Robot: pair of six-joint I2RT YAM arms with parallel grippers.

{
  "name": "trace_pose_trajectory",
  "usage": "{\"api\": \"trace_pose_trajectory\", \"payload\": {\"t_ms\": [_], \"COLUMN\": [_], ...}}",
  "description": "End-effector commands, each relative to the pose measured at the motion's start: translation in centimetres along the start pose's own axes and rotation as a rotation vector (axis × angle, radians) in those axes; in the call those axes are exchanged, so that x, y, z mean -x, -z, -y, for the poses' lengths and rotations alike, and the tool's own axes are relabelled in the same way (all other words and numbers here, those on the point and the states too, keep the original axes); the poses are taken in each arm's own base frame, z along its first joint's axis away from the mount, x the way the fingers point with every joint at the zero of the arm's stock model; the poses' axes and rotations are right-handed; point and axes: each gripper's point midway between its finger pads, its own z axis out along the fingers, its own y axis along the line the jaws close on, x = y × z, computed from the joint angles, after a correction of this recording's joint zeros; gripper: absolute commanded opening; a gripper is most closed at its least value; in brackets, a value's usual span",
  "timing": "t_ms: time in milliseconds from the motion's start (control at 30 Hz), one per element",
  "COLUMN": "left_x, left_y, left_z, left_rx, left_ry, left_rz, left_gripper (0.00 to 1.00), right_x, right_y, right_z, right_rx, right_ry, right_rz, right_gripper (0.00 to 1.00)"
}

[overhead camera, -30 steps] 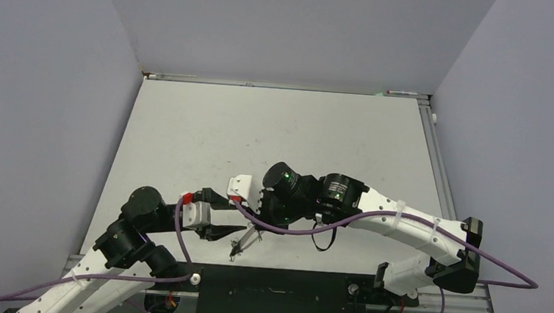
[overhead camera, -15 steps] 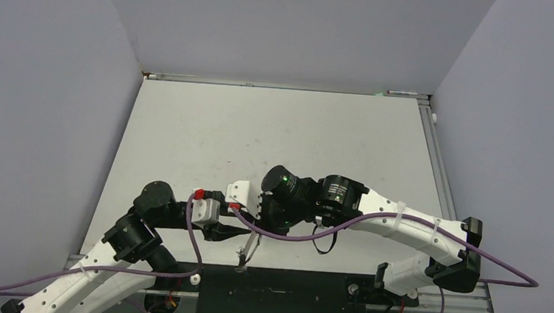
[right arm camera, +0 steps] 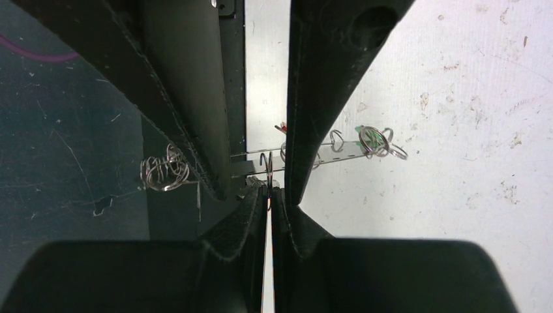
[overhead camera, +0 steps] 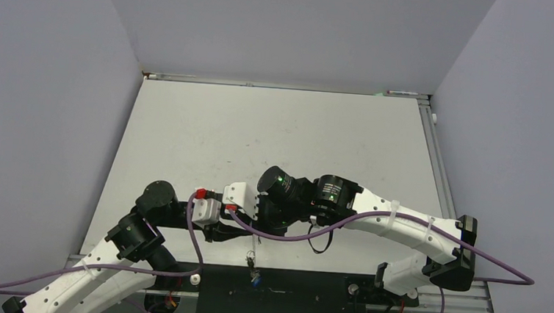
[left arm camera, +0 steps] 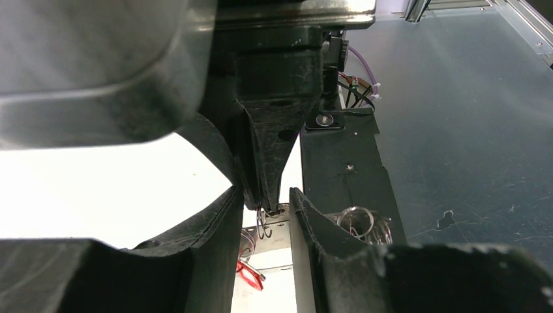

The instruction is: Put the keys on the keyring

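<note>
My right gripper [overhead camera: 253, 235] [right arm camera: 269, 191] is shut on a thin grey wire of the keyring [right arm camera: 268, 171], seen edge-on between its pads. Small keys [overhead camera: 251, 258] and a blue tag [overhead camera: 255, 276] dangle below it over the table's near edge. My left gripper [overhead camera: 233, 231] [left arm camera: 264, 195] is open, and its fingers [left arm camera: 218, 238] straddle the right gripper's tips without touching the wire loops [left arm camera: 263, 222] hanging there. A red tag [left arm camera: 251, 274] hangs lower. Small rings with a green tag [right arm camera: 375, 140] show to the right in the right wrist view.
The white table [overhead camera: 275, 134] ends in a black base plate [overhead camera: 272, 292] right under the grippers. Dark glossy floor [left arm camera: 469, 130] beyond it shows scratches. Grey walls close in the left, back and right sides.
My left gripper has moved right, up to the right gripper's tips. The dangling keys have swung down toward the near edge, and the blue tag now shows.
</note>
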Motion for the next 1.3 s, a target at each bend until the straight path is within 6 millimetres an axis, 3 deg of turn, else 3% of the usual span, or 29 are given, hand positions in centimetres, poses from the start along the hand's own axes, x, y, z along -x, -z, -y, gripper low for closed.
{"api": "trace_pose_trajectory", "payload": {"t_ms": [0,567,867,1033,1267], "left_x": [0.8,0.2,0.1,0.1,0.1], "left_y": [-0.1,-0.2,-0.1,-0.1,-0.1], "left_z": [0.4,0.0,-0.7,-0.7,-0.8], "left_rx": [-0.022,-0.002,0.035,0.037,0.041], "left_ry": [-0.019,-0.008,-0.012,-0.016,-0.014], "left_rz": [0.032,0.018,0.009,0.01,0.005], "left_gripper": [0.28,0.28,0.36,0.25,0.2], "right_x": [3.0,3.6,3.8,3.8,3.9], "right_y": [1.2,2.2,2.6,2.6,2.9], "right_z": [0.2,0.0,-0.1,-0.2,-0.1], "right_rx": [-0.021,-0.027,-0.025,-0.025,-0.029], "right_ry": [0.037,0.043,0.049,0.053,0.054], "right_rz": [0.098,0.146,0.167,0.169,0.179], "right_gripper": [0.05,0.05,0.05,0.05,0.05]}}
